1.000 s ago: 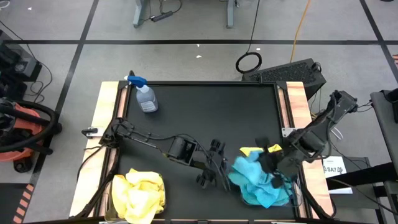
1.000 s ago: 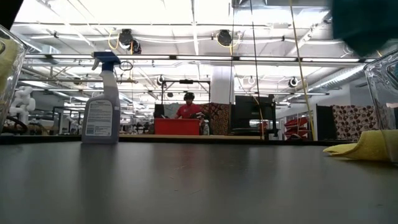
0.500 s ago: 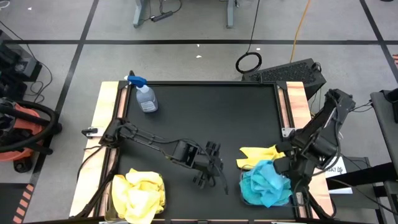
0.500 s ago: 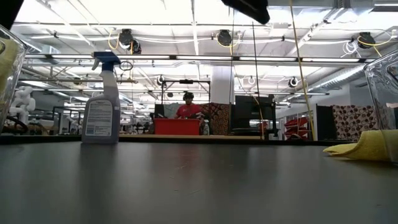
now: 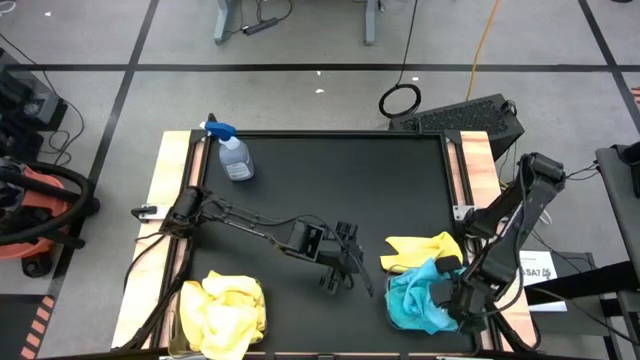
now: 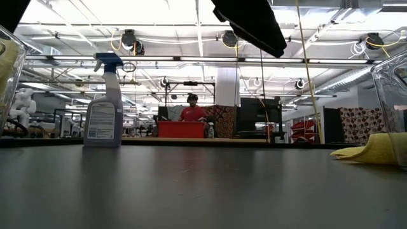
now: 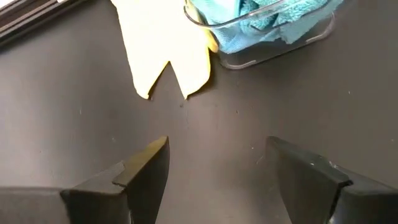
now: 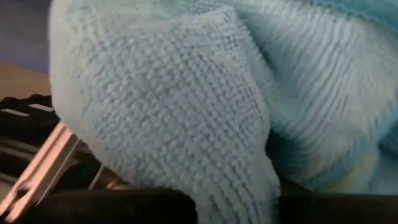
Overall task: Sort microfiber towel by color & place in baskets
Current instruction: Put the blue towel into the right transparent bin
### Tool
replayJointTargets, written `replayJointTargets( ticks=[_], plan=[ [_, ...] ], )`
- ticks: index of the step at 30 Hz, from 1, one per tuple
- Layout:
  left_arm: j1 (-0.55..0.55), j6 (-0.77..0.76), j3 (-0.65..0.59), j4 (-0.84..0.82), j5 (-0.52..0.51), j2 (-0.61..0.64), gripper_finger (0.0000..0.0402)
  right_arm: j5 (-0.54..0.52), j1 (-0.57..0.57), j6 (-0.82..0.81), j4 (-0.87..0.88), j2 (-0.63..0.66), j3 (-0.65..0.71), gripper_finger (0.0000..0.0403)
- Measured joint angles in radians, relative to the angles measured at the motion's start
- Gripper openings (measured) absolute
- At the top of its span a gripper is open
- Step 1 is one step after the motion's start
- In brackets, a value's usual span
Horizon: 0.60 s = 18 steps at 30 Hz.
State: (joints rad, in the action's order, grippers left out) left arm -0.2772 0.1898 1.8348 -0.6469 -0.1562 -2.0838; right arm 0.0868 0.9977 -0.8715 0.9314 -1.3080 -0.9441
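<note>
One yellow microfiber towel point(image 5: 420, 250) point(image 7: 165, 50) lies flat on the black table, against the far side of the right basket point(image 7: 280, 48). That basket holds a heap of turquoise towels point(image 5: 415, 300). My right gripper point(image 5: 452, 297) points steeply down into the heap, shut on a turquoise towel point(image 8: 205, 106). My left gripper point(image 5: 345, 272) point(image 7: 217, 146) hovers open over bare table, to the left of the yellow towel. The left basket point(image 5: 176, 318) holds a heap of yellow towels point(image 5: 228, 305). My right gripper holds a turquoise towel from above, pointing steeply down. The cloth itself covers the fingers, so neither the part nor the number of layers can be told. A thick fold point(image 8: 242, 168) bunches right at the fingers. The towel rests on the heap in the right basket.
A clear spray bottle with a blue trigger point(image 5: 232, 155) point(image 6: 105, 102) stands at the far left of the table. The table's middle and far right are bare. Wooden rails point(image 5: 478, 160) run along both sides. A person stands far off in the room point(image 6: 193, 109).
My right gripper has tipped downward and sunk toward the near edge into the right basket. The turquoise towel, spread wide over the basket's left rim before, now lies bunched inside. My left gripper has come down and a little toward the yellow towel, still open.
</note>
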Motion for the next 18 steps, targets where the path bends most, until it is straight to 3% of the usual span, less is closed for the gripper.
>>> replayJointTargets(
  ticks=[12,18],
  plan=[
    [0.004,-0.002,-0.010,0.017,0.006,-0.007,0.0271,-0.002,0.000,0.037,-0.136,-0.187,0.060,0.0051],
    [0.002,-0.002,-0.010,0.037,0.006,-0.007,0.0271,0.002,0.000,0.019,-0.147,-0.197,0.062,0.0073]
  ],
)
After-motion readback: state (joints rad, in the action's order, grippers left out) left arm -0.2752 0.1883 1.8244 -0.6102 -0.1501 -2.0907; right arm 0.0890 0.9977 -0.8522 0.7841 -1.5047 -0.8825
